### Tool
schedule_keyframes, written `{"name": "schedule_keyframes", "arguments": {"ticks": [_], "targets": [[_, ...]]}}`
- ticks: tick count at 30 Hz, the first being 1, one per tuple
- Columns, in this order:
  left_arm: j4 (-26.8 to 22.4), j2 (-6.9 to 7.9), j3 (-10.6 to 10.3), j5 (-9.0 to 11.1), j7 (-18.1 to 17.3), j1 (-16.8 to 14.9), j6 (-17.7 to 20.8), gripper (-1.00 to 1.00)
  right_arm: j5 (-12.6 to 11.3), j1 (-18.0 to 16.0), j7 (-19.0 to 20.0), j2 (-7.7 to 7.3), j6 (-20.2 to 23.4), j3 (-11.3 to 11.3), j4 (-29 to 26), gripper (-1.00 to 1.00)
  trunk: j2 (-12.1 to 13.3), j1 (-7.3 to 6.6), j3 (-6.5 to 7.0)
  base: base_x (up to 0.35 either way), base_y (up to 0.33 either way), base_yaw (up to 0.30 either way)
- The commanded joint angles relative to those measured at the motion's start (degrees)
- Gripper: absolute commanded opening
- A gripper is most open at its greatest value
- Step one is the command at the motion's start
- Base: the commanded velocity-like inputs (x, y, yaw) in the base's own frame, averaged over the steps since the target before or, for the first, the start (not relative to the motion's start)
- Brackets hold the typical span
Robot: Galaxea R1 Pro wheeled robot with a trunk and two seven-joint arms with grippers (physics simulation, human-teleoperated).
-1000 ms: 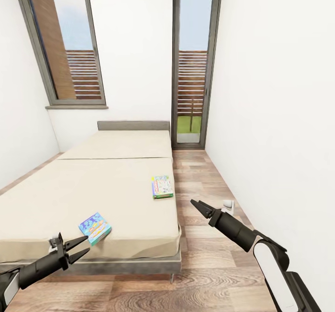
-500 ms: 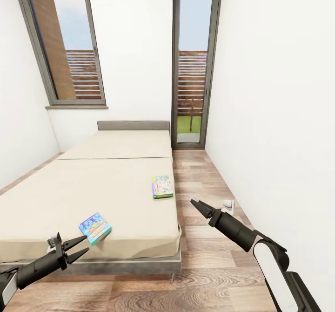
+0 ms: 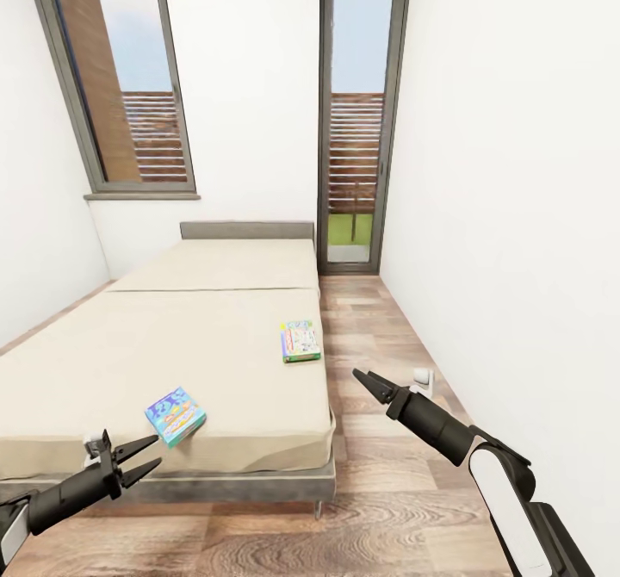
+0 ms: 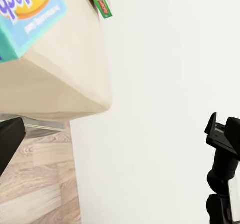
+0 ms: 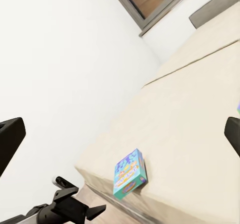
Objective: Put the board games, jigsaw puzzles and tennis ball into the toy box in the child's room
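Position at the foot of the bed [image 3: 129,362]: I hold both arms low and forward so the claws are ready for the two board games lying on the mattress. The blue and orange board game [image 3: 175,417] sits near the foot-end edge, just ahead of the left claw [image 3: 142,459], which is spread open and holds nothing. The green-edged board game [image 3: 300,341] lies farther up, close to the bed's right edge, and the right claw [image 3: 362,379] hangs over the wood floor [image 3: 379,491] beside that edge, well short of it. From the head camera its fingers look close together, yet the right wrist view shows a dark finger at each side with clear space between, so I read it as open and empty. No tabletop, toy box, puzzles or ball here. In the left wrist view the blue box is cropped, its large printing cut off, and the printing on the green-edged one is too small to read.
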Motion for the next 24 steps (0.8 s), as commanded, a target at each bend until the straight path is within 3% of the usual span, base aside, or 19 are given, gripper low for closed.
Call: {"name": "schedule_keyframes", "arguments": {"ticks": [1, 17, 24], "targets": [[0.0, 0.00, 0.1, -0.1, -0.2, 0.0, 0.6, 1.00, -0.5, 0.0, -0.1, -0.03, 0.4, 0.0, 0.0, 1.00, -0.4, 0.21, -0.24, 0.000, 0.000, 0.000], [0.0, -0.04, 0.1, -0.1, -0.3, 0.0, 0.6, 1.00, -0.6, 0.0, -0.1, -0.05, 0.4, 0.0, 0.0, 1.00, -6.9, 3.73, -3.11, 0.000, 0.000, 0.000], [0.0, -0.04, 0.1, -0.1, -0.4, 0.0, 0.4, 1.00, -0.6, 0.0, -0.1, -0.05, 0.4, 0.0, 0.0, 1.00, -6.9, 3.78, -3.56, 0.000, 0.000, 0.000]]}}
